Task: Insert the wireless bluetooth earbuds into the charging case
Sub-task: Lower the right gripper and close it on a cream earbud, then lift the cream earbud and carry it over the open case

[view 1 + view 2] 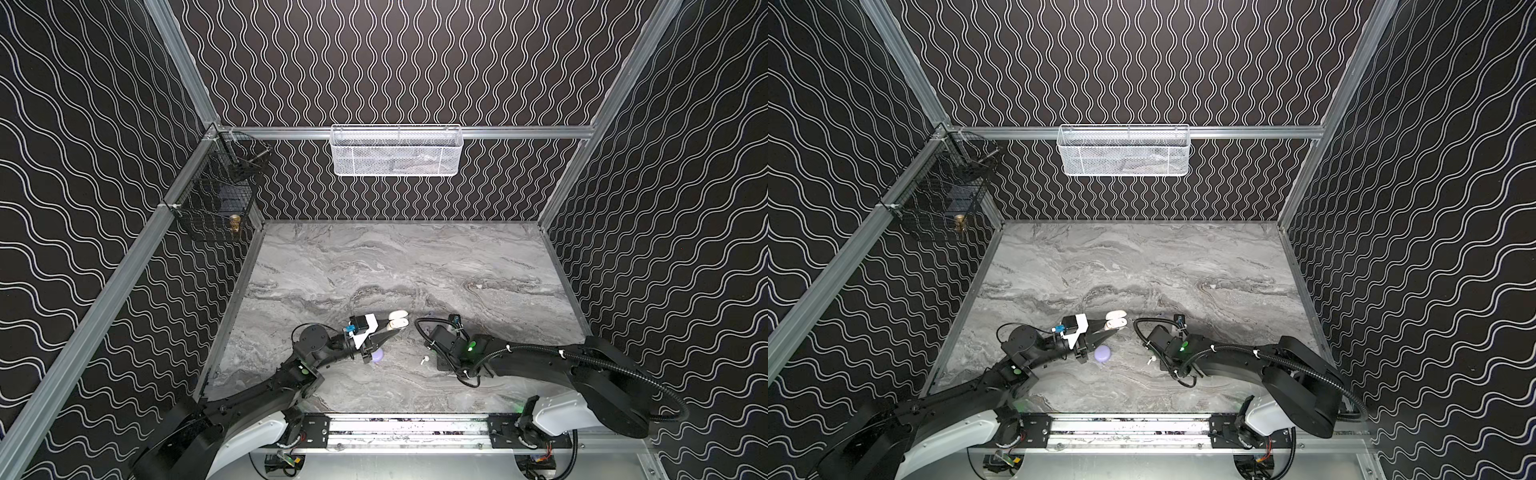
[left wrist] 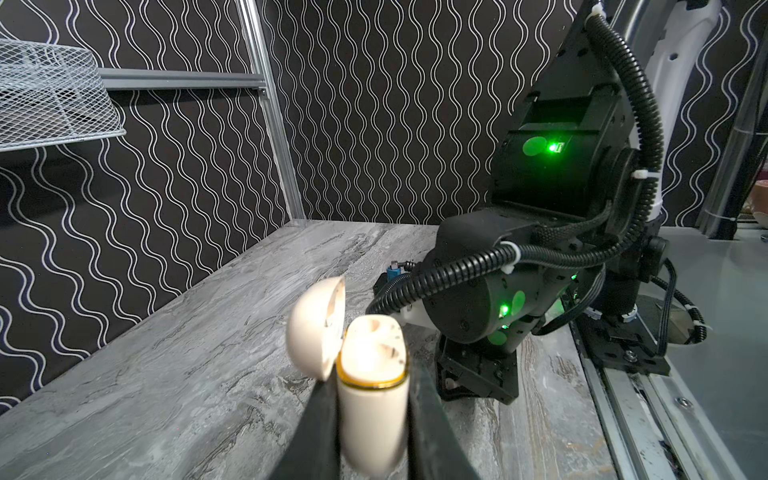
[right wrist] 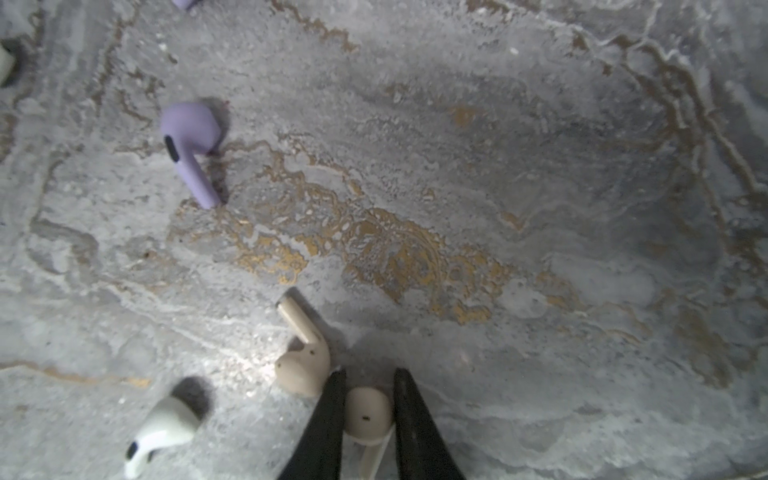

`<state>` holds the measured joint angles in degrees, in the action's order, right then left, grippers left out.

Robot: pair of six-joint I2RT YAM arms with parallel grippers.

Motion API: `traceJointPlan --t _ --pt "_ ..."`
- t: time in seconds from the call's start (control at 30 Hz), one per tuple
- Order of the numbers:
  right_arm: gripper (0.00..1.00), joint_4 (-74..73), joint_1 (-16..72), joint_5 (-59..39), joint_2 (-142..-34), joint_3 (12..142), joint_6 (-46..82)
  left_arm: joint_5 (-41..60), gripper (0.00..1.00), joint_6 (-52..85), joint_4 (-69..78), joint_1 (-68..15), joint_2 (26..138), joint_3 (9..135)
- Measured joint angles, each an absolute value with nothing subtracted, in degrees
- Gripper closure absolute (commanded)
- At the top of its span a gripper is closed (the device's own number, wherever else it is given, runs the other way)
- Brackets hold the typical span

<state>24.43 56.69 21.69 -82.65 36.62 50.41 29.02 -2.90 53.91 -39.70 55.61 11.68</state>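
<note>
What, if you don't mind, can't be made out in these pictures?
Right hand: hidden under its own wrist in both top views; in the right wrist view, contact with the cream earbud is unclear.
Cream case sockets: glare and blur in the left wrist view.
Lavender piece: cut off by the right wrist view's edge.
White basket contents: blurred behind mesh in both top views.

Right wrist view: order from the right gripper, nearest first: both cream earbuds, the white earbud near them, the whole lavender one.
1. Cream earbud, flanked by the right gripper.
2. Second cream earbud, beside a fingertip.
3. White earbud, farther that side.
4. Lavender earbud, far ahead.
</note>
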Motion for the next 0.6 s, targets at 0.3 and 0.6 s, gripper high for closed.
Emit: traceJointPlan --t 0.3,0.6 --pt "0.83 25.98 57.34 21.15 -81.49 36.82 50.54 29.04 1.00 -2.87 53.95 -39.70 55.53 11.66" --pt "0.84 33.89 61.63 29.47 -70.17 47.88 50.41 30.28 1.00 -1.80 56.21 -39.70 56.25 11.18"
